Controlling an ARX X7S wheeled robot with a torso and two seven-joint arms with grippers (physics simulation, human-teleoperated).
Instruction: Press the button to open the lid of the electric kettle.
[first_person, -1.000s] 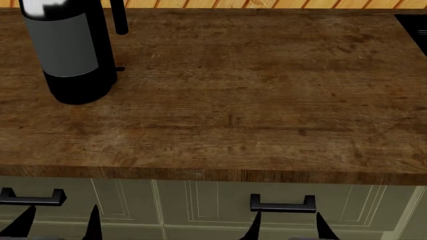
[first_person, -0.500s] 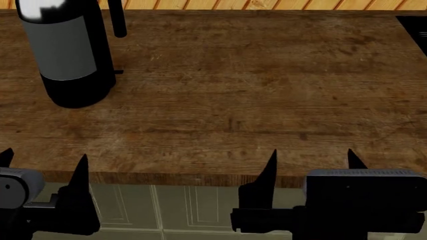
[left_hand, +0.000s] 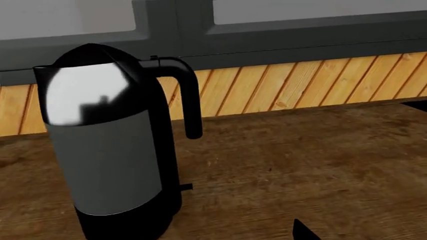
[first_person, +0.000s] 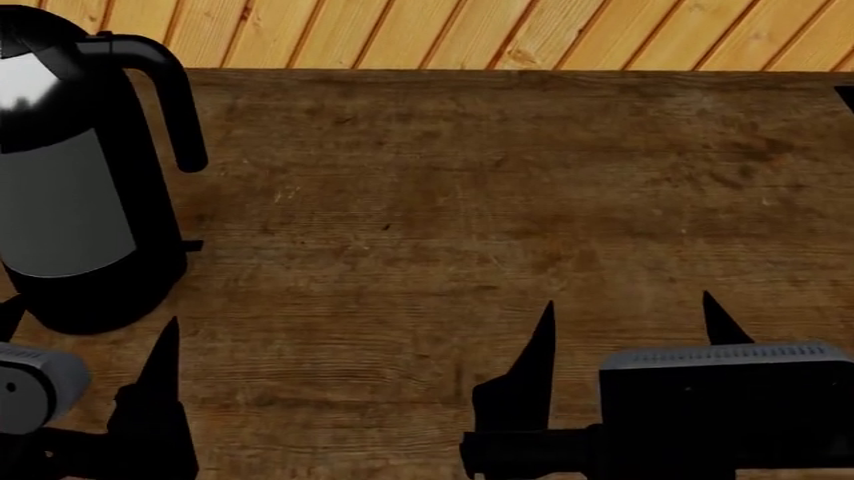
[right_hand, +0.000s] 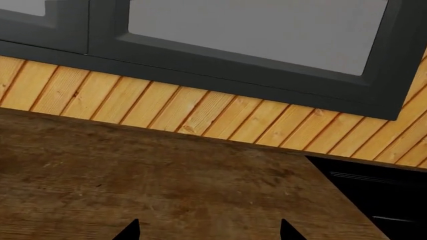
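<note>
The electric kettle (first_person: 70, 205) stands upright at the left of the wooden countertop (first_person: 441, 210). It has a matte grey body, a black base and a curved black handle (first_person: 176, 105). Its glossy black lid (first_person: 30, 88) sits down flat. The left wrist view shows the kettle (left_hand: 107, 160), the lid (left_hand: 83, 85), the handle (left_hand: 188, 97) and the small tab (left_hand: 185, 187) near the base. My left gripper (first_person: 87, 318) is open and empty just in front of the kettle's base; one fingertip (left_hand: 301, 232) shows. My right gripper (first_person: 626, 302) is open and empty over the counter's middle right, and also shows in the right wrist view (right_hand: 209, 231).
A slanted wood-plank wall (first_person: 441, 30) runs behind the counter, with dark window frames (right_hand: 233, 65) above it. A black appliance (right_hand: 377, 200) is set at the counter's right end and shows at the head view's right edge (first_person: 846, 97).
Both grippers have come up from in front of the cabinet drawers to over the countertop. The head view has shifted, so the kettle's lid and the back wall now show.
</note>
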